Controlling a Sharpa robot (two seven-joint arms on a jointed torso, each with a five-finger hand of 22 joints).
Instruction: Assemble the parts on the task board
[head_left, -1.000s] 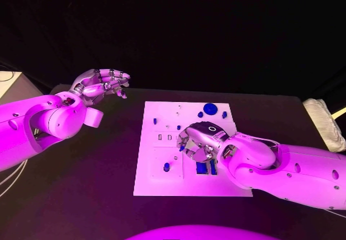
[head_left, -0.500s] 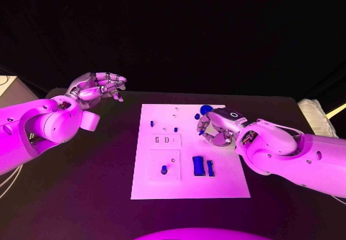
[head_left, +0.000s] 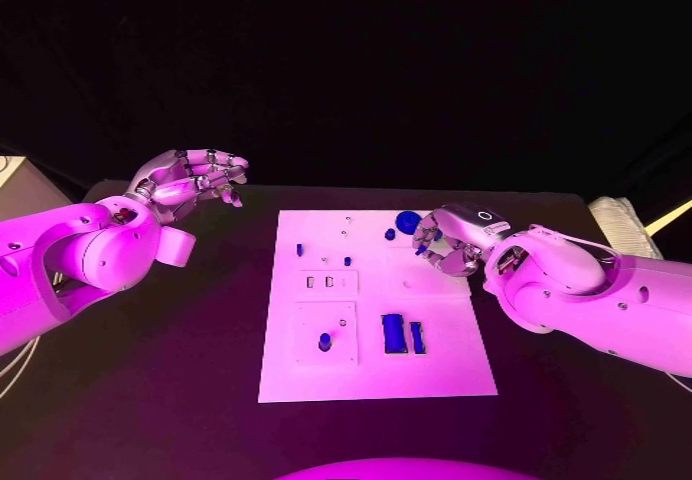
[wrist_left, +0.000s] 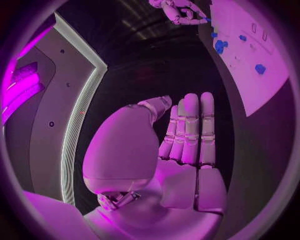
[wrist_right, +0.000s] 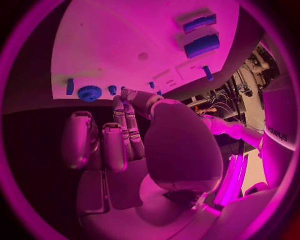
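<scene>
The white task board (head_left: 378, 380) lies in the middle of the black table. On it are a round blue gear (head_left: 407, 221), several small blue pegs such as one (head_left: 300, 248) near its left side, and two blue bars (head_left: 392, 332) side by side. My right hand (head_left: 450, 242) hovers at the board's far right edge beside the gear and pinches a small blue part (head_left: 424, 246) at its fingertips. My left hand (head_left: 192, 176) is raised off the board to the far left and holds nothing, with its fingers (wrist_left: 190, 127) stretched out side by side.
The board (wrist_left: 250, 65), its gear (wrist_left: 219, 46) and my right hand (wrist_left: 178, 11) also appear in the left wrist view. In the right wrist view the gear (wrist_right: 89, 93) and the bars (wrist_right: 201, 45) lie ahead of the palm. A pale object (head_left: 630, 240) sits at the table's right edge.
My right hand has left the board's middle, near the bars, and travelled to its far right edge with the small blue part. The left hand has hardly moved.
</scene>
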